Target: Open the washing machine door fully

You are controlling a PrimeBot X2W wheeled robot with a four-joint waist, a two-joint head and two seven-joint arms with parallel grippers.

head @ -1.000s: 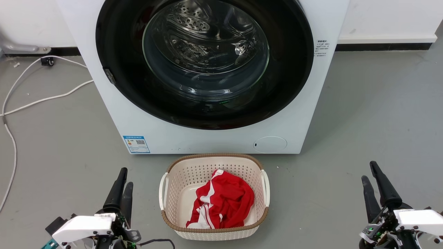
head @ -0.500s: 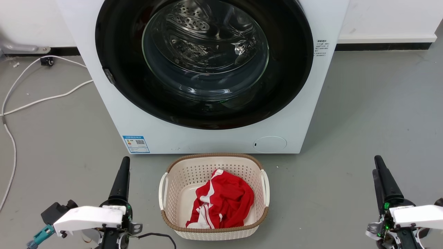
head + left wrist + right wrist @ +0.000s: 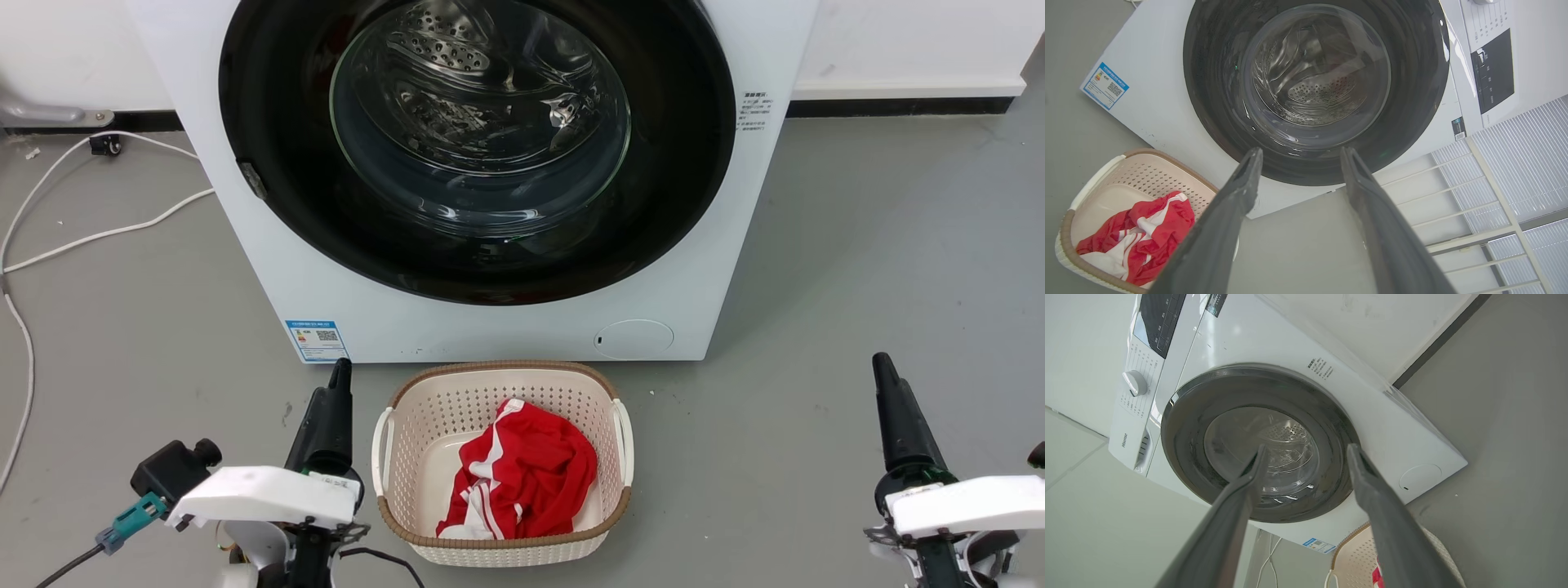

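Across front of white washer (image 3: 490,331): round black door (image 3: 478,147) with glass window, shut flush, nearly as wide as washer. On floor just before washer's front edge, middle: beige basket (image 3: 382,457), red-and-white cloth (image 3: 522,478) inside. Left gripper (image 3: 338,369) beside basket's left rim, fingers spread apart, empty, aimed at door. Right gripper (image 3: 880,361) well right of basket, fingers likewise apart, nothing held. Both well apart from door. White cable (image 3: 90,237) on floor left of washer.
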